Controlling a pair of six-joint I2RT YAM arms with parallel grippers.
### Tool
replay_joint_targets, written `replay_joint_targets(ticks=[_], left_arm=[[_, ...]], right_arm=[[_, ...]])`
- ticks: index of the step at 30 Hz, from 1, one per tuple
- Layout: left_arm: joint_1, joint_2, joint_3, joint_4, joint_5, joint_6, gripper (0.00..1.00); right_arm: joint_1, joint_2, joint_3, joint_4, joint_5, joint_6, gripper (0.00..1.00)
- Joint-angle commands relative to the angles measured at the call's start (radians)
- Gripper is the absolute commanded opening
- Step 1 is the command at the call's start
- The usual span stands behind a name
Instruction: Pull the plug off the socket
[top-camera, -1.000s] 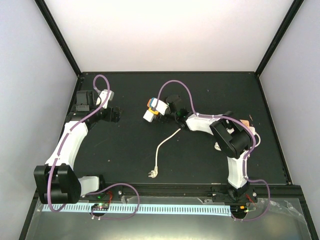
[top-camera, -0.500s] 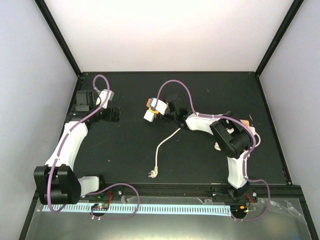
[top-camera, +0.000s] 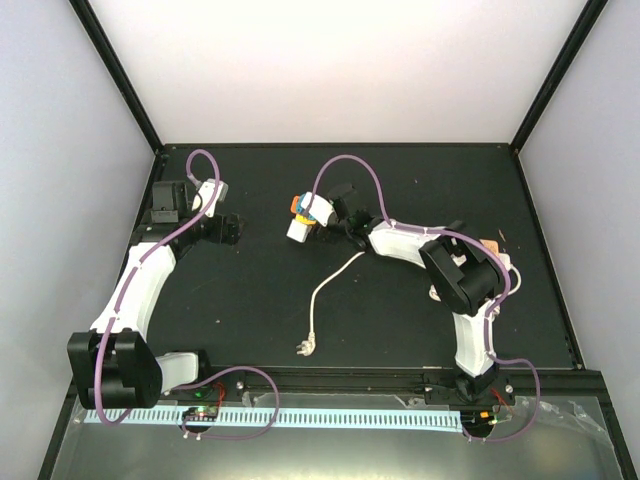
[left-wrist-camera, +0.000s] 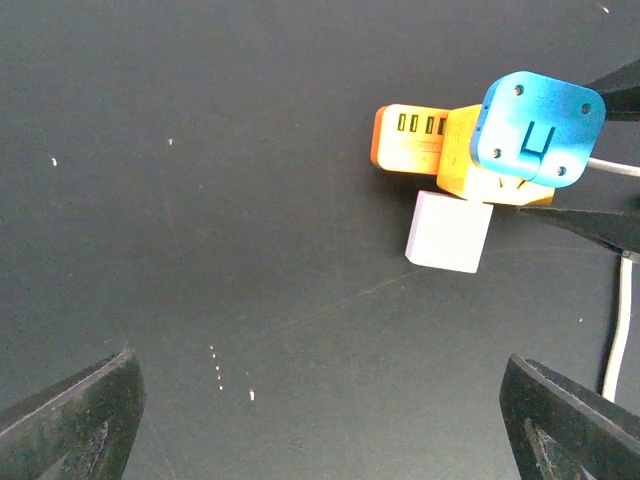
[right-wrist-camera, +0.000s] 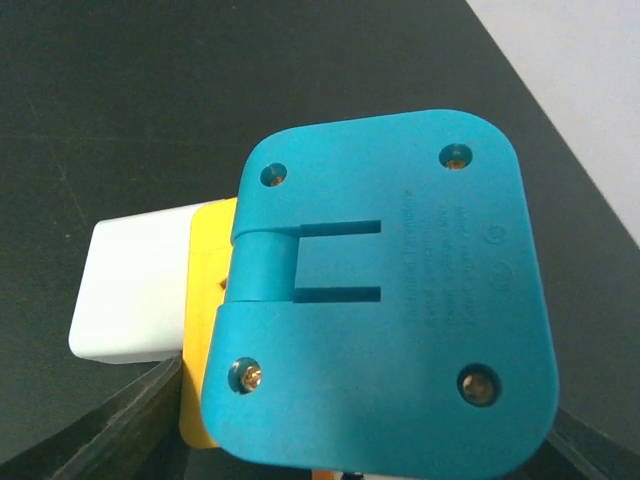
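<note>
The socket block is orange and yellow (left-wrist-camera: 410, 140) with a blue back plate (right-wrist-camera: 390, 300). A white cube plug (left-wrist-camera: 450, 232) sticks out of its side and also shows in the right wrist view (right-wrist-camera: 135, 290). In the top view the block (top-camera: 303, 214) is at mid table, resting on the surface. My right gripper (top-camera: 333, 214) is shut on the block, its dark fingers (left-wrist-camera: 600, 225) on either side of it. My left gripper (top-camera: 232, 228) is wide open and empty, to the left of the plug and apart from it, its fingertips (left-wrist-camera: 80, 420) at the frame's lower corners.
A white cable (top-camera: 322, 295) runs from the block down the black table to a loose plug end (top-camera: 303, 347) near the front edge. Black frame posts and white walls close in the table. A small orange item (top-camera: 490, 243) lies behind the right arm.
My right gripper has closed on the socket block. The left arm has not moved.
</note>
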Motion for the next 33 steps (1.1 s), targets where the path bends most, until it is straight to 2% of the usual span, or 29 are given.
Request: replay_joint_targets(ticks=[1,11,16,20,33], left_arm=[[-0.005,0.005,0.026,-0.005,0.003,0.017,0.99],[-0.006,0.035,0.047,-0.043,0.016,0.073,0.99],[-0.017,0.059,0.066,-0.112,0.066,0.187,0.99],[-0.058,0.118,0.074,-0.166,0.063,0.285,0.99],[-0.243,0.212,0.04,-0.102,-0.059,0.318,0.96]], right_arm=[[0.005,-0.012,0.047,-0.076,-0.048,0.083,0.51],[0.003,-0.01,0.093,-0.217,-0.196,0.308,0.49],[0.004,0.018,0.11,-0.256,-0.264,0.389,0.48],[0.002,0.034,0.098,-0.257,-0.267,0.406,0.47],[-0.075,0.102,0.112,-0.287,-0.373,0.463,0.46]])
